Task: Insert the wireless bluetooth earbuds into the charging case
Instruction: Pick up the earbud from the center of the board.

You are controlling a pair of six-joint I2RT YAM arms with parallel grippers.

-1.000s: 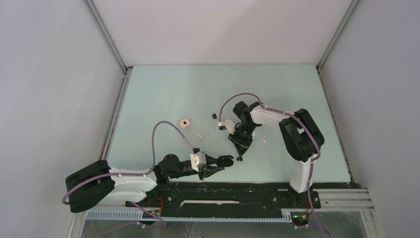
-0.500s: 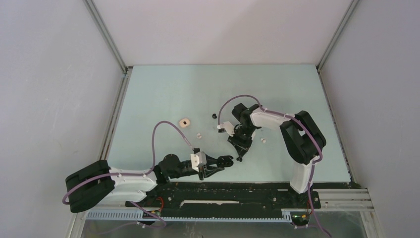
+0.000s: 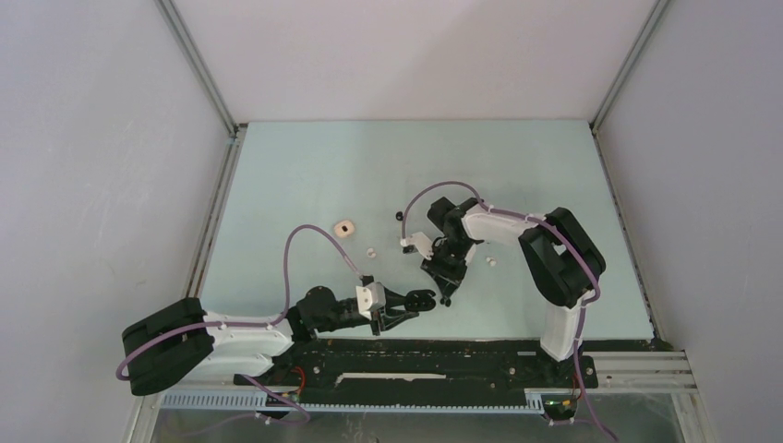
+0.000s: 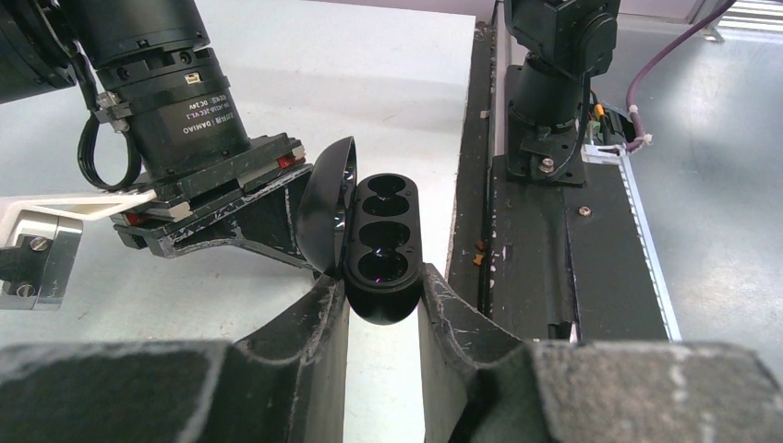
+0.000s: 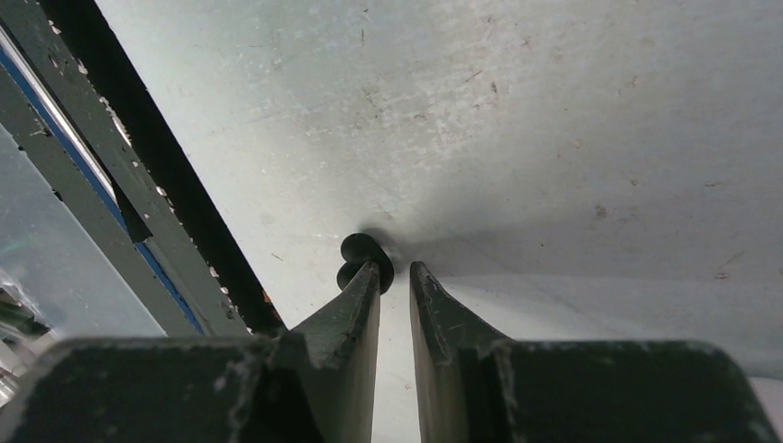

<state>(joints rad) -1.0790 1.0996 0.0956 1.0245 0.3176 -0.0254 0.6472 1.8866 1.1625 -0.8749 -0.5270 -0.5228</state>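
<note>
So, the left gripper [image 4: 383,286] is up in the air by the near edge of the table [image 3: 369,157], fingers clamped on the rounded end of the black charging case [image 4: 380,242]. The lid is swung open to one side and the round wells are exposed. In the left wrist view the case is just inside the black base rail [image 4: 536,231], so it's tight on that side. The right gripper [image 5: 395,269] points down at the mat just beyond the case, close to the open lid but apart from it. Its fingers stand a narrow slit apart, with bare mat showing between them and nothing clamped. A black earbud [image 5: 363,256] lies on the mat right at the tip of one finger, partly hidden behind it; can't tell if it touches. The dark table-edge strip [image 5: 138,203] runs near that bud. Further out there's a cream case [image 3: 344,227], a white earbud [image 3: 370,250] beside it, a second black earbud [image 3: 399,216] by the right arm's wrist and a second white earbud [image 3: 491,261] under its forearm, all well apart. The far half of the mat and both side margins up to the walls are open room
</note>
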